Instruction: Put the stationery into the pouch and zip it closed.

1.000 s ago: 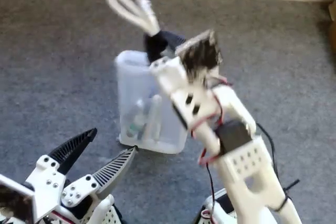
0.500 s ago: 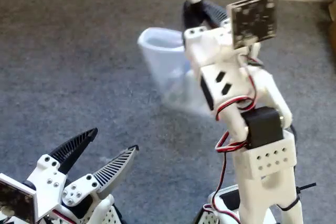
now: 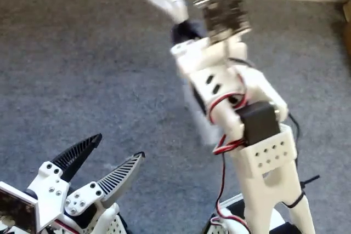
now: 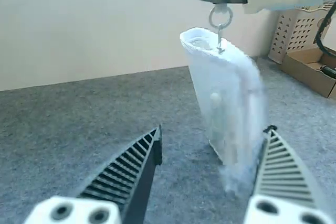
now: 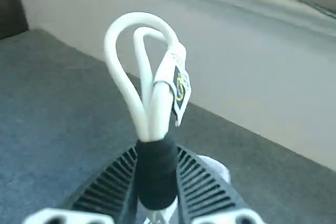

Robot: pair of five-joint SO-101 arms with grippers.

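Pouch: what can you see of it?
The pouch is a translucent white, soft-looking bag, tall and tilted over the grey carpet, blurred at its lower end; whether it touches the carpet is unclear. Pale items show faintly inside. A metal ring at its top leads up toward the right gripper, which is shut on a white loop with a black cuff.

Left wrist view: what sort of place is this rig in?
Probably an ordinary carpeted room, not a lab bench: grey carpet below the pouch, a plain pale wall behind, and a cardboard box beside a perforated panel at the side.
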